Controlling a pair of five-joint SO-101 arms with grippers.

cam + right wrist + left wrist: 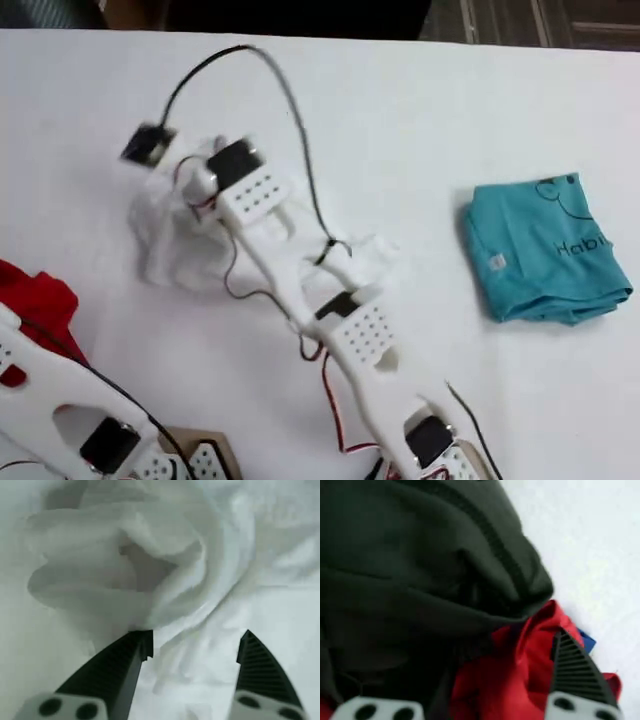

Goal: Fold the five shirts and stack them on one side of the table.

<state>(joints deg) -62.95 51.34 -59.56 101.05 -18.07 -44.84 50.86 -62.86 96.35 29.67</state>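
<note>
A crumpled white shirt [165, 250] lies left of the table's middle. My right gripper [197, 635] hovers open just above its bunched folds [150, 570], and both black fingers [122, 665] are free of the cloth. In the high view this arm [300, 280] stretches from the near edge to the shirt. A teal shirt [540, 250] lies folded at the right. At the near left my left gripper [512, 640] stands open over a red shirt [515, 680] [35, 300]. A dark shirt [420, 565] is heaped against the red one and hides one finger.
A black cable [260, 70] loops from the right arm's wrist over the far part of the table [450, 110]. Red and black wires [325, 400] hang along that arm. A bit of blue cloth [586, 641] peeks out beside the red shirt.
</note>
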